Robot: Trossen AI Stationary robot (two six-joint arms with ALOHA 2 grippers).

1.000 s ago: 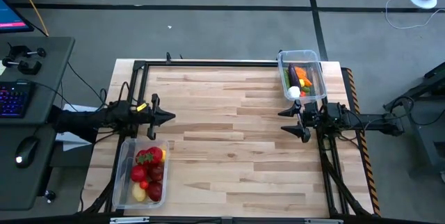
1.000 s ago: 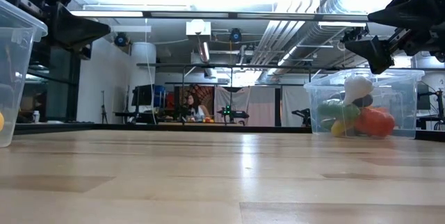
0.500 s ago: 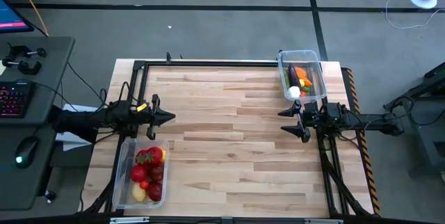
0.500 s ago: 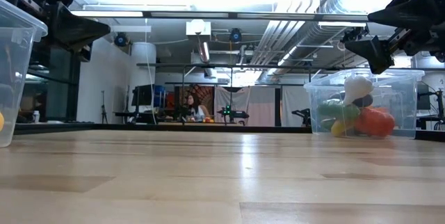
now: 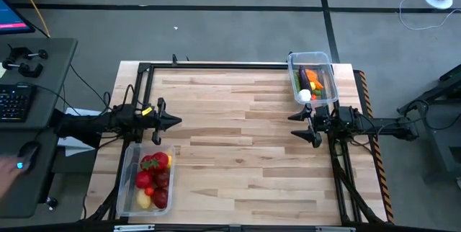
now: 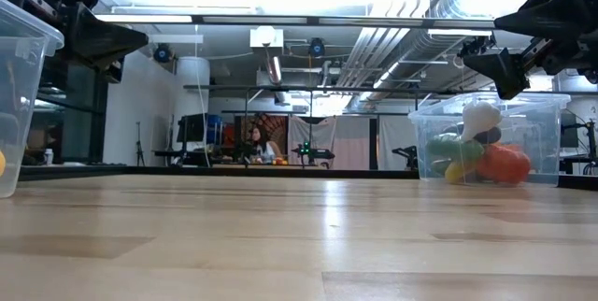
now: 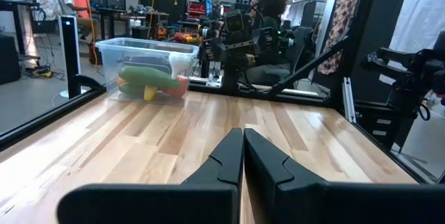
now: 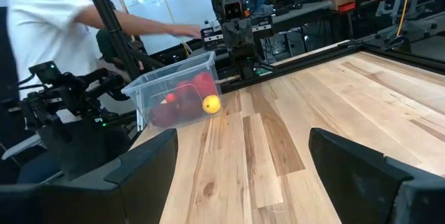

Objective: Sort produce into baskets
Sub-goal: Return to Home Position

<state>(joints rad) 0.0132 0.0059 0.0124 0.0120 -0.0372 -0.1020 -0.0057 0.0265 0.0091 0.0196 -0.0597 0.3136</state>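
Two clear baskets stand on the wooden table. The near-left basket (image 5: 146, 178) holds red strawberries, apples and yellow lemons (image 8: 211, 104). The far-right basket (image 5: 312, 78) holds green, orange, purple and white produce (image 6: 478, 151). My left gripper (image 5: 178, 121) hangs shut above the table's left side, pointing level toward the right, beside the near-left basket's far end. My right gripper (image 5: 292, 125) hangs open above the right side, pointing level toward the left, just nearer than the far-right basket. Neither holds anything.
A black frame (image 5: 216, 65) runs along the table's far edge and sides. Bare wood (image 5: 238, 138) lies between the two grippers. A desk with keyboard and mouse (image 5: 21, 117) stands left of the table. A person in white (image 8: 42, 22) shows beyond the near-left basket.
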